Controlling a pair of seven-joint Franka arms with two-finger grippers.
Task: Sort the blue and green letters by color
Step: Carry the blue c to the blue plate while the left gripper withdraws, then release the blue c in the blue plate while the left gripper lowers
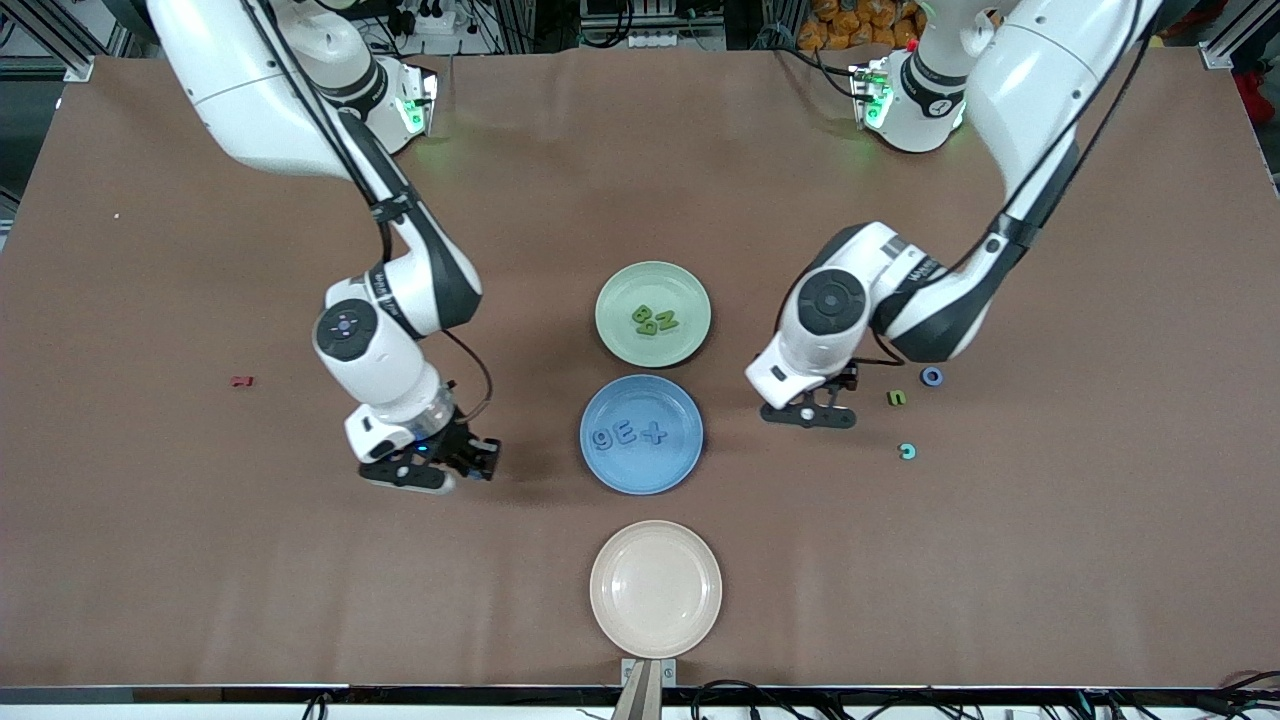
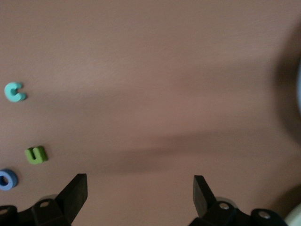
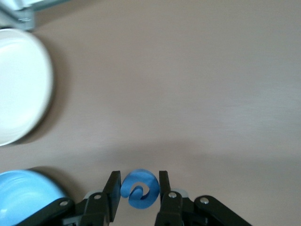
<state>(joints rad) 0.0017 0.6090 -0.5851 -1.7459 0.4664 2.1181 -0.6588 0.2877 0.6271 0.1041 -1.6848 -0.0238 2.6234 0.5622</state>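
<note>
Three plates lie in a row down the middle of the brown worktop (image 1: 200, 560): a green plate (image 1: 690, 298) farthest from the front camera, a blue plate (image 1: 680, 470) next, and a cream plate (image 1: 655, 625) nearest.

The right tool (image 3: 137, 192) hangs low over the worktop just beside the blue plate, toward the right arm's end, its fingers (image 3: 114, 188) pinched on a blue curled piece (image 3: 139, 189). In the front view this tool (image 1: 470, 462) shows close to the plate's rim.

The left tool (image 2: 140, 192) hangs over bare worktop toward the left arm's end, its fingers (image 2: 75, 190) spread wide with nothing between them. Close by it, farther toward that arm's end, lie a green letter (image 1: 897, 397), a blue ring (image 1: 931, 376) and a teal C (image 1: 907, 451), all apart from one another.

Green letters (image 1: 655, 320) sit together in the green plate, and blue shapes (image 1: 627, 435) reading 9, E and a plus lie in the blue plate.

A small red letter (image 1: 242, 381) lies alone, well apart from the right tool toward the right arm's end.
</note>
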